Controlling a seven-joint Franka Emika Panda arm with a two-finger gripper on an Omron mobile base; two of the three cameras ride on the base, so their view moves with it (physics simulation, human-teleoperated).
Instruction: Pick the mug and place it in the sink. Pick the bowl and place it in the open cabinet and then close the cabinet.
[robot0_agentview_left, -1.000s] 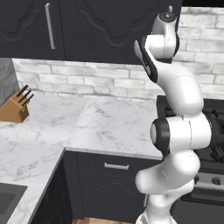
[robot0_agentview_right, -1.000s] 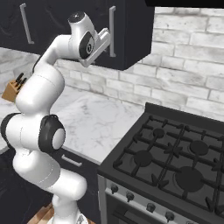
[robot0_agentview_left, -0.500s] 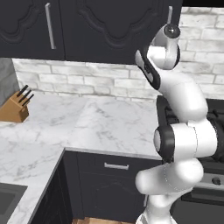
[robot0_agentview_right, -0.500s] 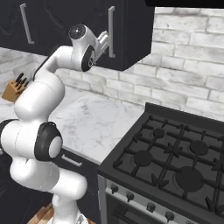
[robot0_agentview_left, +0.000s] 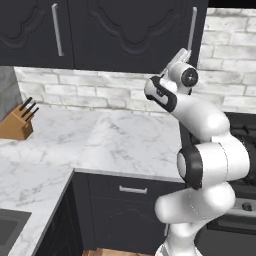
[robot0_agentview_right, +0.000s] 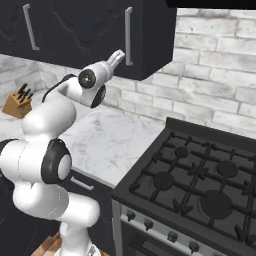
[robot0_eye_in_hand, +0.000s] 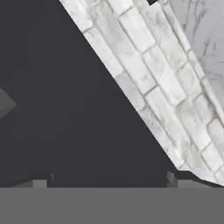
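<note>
Cabinet (robot0_agentview_left: 125, 30): dark upper wall unit above the marble bench (robot0_agentview_left: 100, 145), doors look shut, silver handles vertical.
Claw (robot0_agentview_right: 118, 56): raised just above the cabinet's bottom edge near a handle (robot0_agentview_right: 128, 35), tips apart, nothing between them.
Knife block (robot0_agentview_left: 16, 122): on bench, far left.
Stove (robot0_agentview_right: 200, 175): right of bench.

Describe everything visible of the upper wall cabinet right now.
The cabinet is dark charcoal, matte, with ornate curved-panel doors and slim vertical silver handles. Its doors appear shut. It hangs on the white brick wall above the marble counter. The gripper is raised near its lower edge by the right-hand handle; contact cannot be told.
</note>
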